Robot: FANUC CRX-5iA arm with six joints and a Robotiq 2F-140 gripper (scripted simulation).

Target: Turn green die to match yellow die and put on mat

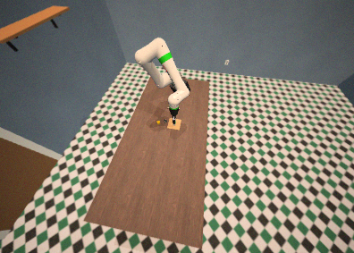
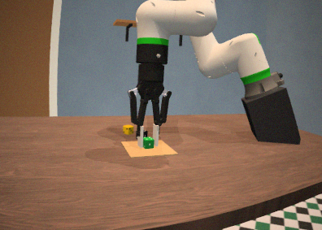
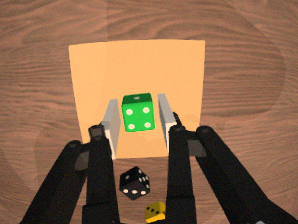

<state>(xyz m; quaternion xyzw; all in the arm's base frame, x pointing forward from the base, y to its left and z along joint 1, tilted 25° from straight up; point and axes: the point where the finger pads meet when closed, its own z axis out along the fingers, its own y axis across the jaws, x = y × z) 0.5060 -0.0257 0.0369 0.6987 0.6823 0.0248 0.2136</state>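
The green die (image 3: 139, 112) (image 2: 148, 142) sits flat on the orange mat (image 3: 93, 70) (image 2: 167, 150) (image 1: 176, 126), near the mat's middle, with four pips on top. My gripper (image 3: 138, 108) (image 2: 148, 141) (image 1: 172, 119) points straight down around it. The fingers stand a little apart from the die's sides, so the gripper is open and grips nothing. The yellow die (image 3: 156, 212) (image 2: 128, 129) (image 1: 158, 121) lies on the table off the mat. Its top number is too small to read. A black die (image 3: 133, 183) lies between the yellow die and the mat.
The long wooden table (image 1: 152, 179) (image 2: 81, 179) carries everything. The arm's dark base (image 2: 270, 118) stands at the table's far end. A checkered floor (image 1: 277, 156) surrounds the table, and a wall shelf (image 1: 31, 22) hangs far off.
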